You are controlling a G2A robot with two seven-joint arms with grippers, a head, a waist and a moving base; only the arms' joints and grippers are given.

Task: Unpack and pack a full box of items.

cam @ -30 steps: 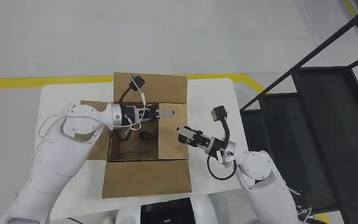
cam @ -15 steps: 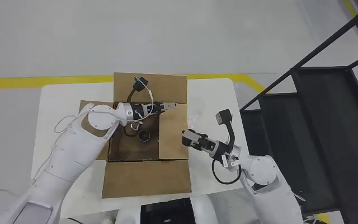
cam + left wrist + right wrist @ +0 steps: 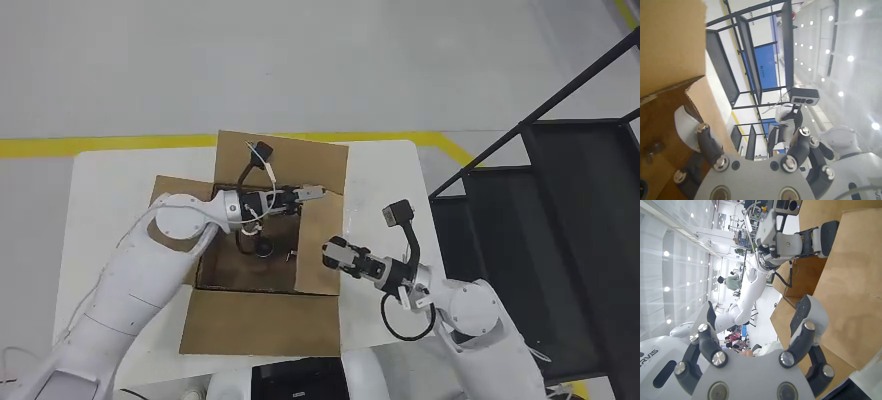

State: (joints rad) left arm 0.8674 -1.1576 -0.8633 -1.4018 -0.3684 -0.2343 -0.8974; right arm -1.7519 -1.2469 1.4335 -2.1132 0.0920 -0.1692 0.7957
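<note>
The box [image 3: 285, 160] sits open in the middle of the white surface [image 3: 110, 190], its brown flaps folded out on the far, near and left sides. The right-hand flap [image 3: 322, 215] stands raised rather than lying flat. Down in the bottom of the box there's a dark round item [image 3: 259, 246] and a small bit of something beside it, too small to make out.

The left gripper [image 3: 310, 191] reaches across the open top to the far end of that raised flap. From its own wrist view, the left gripper [image 3: 728, 125] has its jaws spread wide – one finger inside the box, the other outside, with the flap's [image 3: 710, 106] cardboard edge running between them and not pinched.

The right gripper [image 3: 332, 250] hangs just outside the same flap, toward its near end. Its jaws are released too – one finger [image 3: 804, 313] is right up by the outer face of the flap [image 3: 848, 275], the other is out in open air.

Beyond the surface a yellow line [image 3: 100, 146] runs along the floor, and black steps [image 3: 570, 200] stand off to the right
</note>
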